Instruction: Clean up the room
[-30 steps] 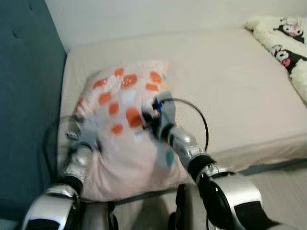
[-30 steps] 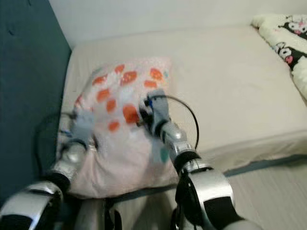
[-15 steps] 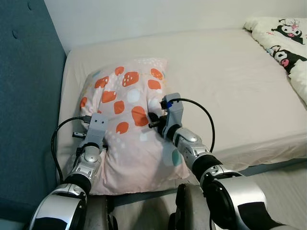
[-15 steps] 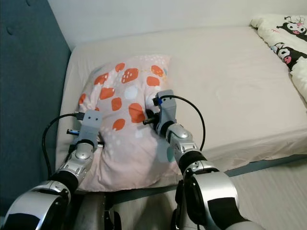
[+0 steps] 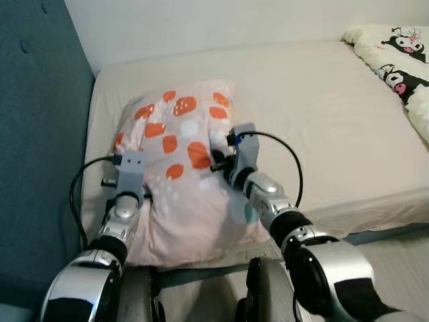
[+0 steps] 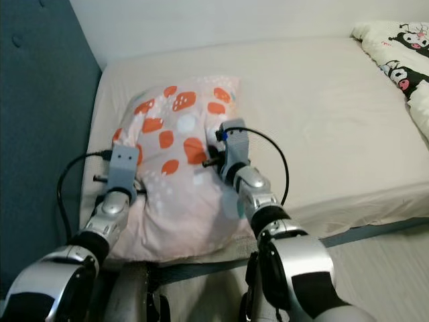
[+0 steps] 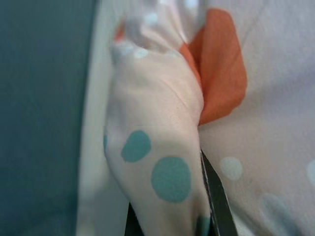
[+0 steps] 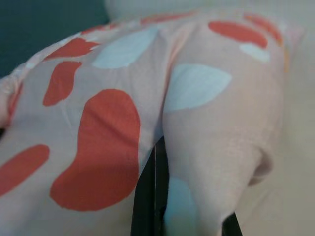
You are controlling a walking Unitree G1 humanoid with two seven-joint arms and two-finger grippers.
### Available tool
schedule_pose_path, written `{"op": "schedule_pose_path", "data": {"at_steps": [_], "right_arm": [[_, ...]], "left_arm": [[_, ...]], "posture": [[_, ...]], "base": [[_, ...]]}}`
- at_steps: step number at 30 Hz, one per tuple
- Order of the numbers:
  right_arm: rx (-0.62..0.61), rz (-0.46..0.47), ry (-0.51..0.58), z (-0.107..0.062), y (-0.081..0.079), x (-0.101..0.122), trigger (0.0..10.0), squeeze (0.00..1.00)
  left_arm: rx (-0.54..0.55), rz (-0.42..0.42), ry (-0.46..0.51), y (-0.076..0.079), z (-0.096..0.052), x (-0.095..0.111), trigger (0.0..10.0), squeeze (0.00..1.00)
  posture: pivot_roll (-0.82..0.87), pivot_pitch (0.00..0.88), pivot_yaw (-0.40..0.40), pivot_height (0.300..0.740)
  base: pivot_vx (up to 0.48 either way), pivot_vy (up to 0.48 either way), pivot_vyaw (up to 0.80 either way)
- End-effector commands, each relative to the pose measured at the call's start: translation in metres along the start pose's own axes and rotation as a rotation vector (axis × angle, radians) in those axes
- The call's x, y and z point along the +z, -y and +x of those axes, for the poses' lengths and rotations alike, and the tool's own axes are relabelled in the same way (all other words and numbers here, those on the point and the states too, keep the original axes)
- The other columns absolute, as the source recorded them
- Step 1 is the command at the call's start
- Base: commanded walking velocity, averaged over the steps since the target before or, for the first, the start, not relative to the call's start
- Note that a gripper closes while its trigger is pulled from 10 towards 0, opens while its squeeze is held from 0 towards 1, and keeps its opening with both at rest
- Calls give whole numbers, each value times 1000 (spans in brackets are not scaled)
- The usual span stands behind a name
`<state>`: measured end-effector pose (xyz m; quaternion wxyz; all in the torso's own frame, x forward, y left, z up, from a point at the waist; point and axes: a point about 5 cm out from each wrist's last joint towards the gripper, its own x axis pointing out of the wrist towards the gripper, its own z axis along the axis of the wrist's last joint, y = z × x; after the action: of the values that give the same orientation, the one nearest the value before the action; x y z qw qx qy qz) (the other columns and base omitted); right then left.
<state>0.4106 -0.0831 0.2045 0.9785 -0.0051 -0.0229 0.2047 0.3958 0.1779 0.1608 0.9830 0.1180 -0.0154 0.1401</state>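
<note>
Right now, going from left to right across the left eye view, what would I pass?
Teal wall panel → left tool pinching the pillow's edge → spotted pillow → right tool pinching its other side → bare mattress → cartoon-print blanket at the far right.

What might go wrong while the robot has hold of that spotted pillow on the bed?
Each tool pinches just a fold of fabric: the left tool at the pillow's left edge, the right tool at its right edge. A tug could pull the cover free or strain it.

The pillow lies close to the bed's near edge, so it might slide off if one grip lets go.

The cable looping from the right wrist could catch on the cloth.
</note>
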Motion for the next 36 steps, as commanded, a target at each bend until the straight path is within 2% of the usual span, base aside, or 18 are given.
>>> {"op": "schedule_pose_path", "data": {"at_steps": [1,3,4,5,9,10,12,13,14,16,20,21,24,27,29,30,33,36], "right_arm": [[-56,-10,58,1,12,18,10000,0],[-40,-12,134,8,8,46,10000,0],[-40,-12,134,8,8,46,10000,0],[-20,-7,189,12,3,66,10000,0],[62,4,257,17,-13,83,10000,0],[62,4,257,17,-13,83,10000,0],[118,-5,285,19,-26,89,10000,0],[188,-31,294,20,-40,89,10000,0],[188,-31,294,20,-40,89,10000,0],[262,-82,269,20,-52,81,10000,0],[288,-113,236,20,-57,73,10000,0],[296,-131,159,19,-57,53,10000,0],[256,-129,24,13,-49,17,10000,0],[208,-104,-27,9,-40,3,10000,0],[100,-63,-88,2,-22,-15,10000,0],[100,-63,-88,2,-22,-15,10000,0],[12,-49,-134,-6,-5,-28,10000,0],[-4,-43,-142,-8,-1,-30,10000,0]], "left_arm": [[84,3,32,-18,6,8,10000,0],[180,-35,132,-39,20,45,10000,0],[180,-35,132,-39,20,45,10000,0],[232,-60,203,-54,27,70,10000,0],[220,-26,315,-70,30,93,10000,0],[220,-26,315,-70,30,93,10000,0],[226,9,362,-80,30,99,10000,0],[261,62,397,-91,28,100,10000,0],[261,62,397,-91,28,100,10000,0],[296,134,410,-99,26,96,10000,0],[305,163,405,-102,25,90,10000,0],[324,222,380,-106,22,76,10000,0],[361,306,319,-113,16,50,10000,0],[378,321,286,-114,13,38,10000,0],[369,303,232,-104,8,20,10000,0],[369,303,232,-104,8,20,10000,0],[289,298,197,-74,2,4,10000,0],[281,292,196,-67,0,3,10000,0]], "posture": [[35,279,-47,578],[38,270,-50,578],[38,270,-50,578],[38,270,-50,578],[41,263,-51,578],[41,263,-51,578],[41,263,-51,578],[49,263,-51,578],[49,263,-51,578],[52,264,-54,578],[52,264,-54,578],[62,274,-67,578],[68,281,-73,578],[72,286,-76,578],[75,290,-78,578],[75,290,-78,578],[73,292,-73,578],[73,292,-73,578]], "base": [[0,0,0],[0,0,0],[0,0,0],[0,0,0],[0,0,0],[0,0,0],[0,0,0],[0,0,0],[0,0,0],[0,0,0],[0,0,0],[0,0,0],[0,0,0],[0,0,0],[0,0,0],[0,0,0],[0,0,0],[0,0,0]]}}
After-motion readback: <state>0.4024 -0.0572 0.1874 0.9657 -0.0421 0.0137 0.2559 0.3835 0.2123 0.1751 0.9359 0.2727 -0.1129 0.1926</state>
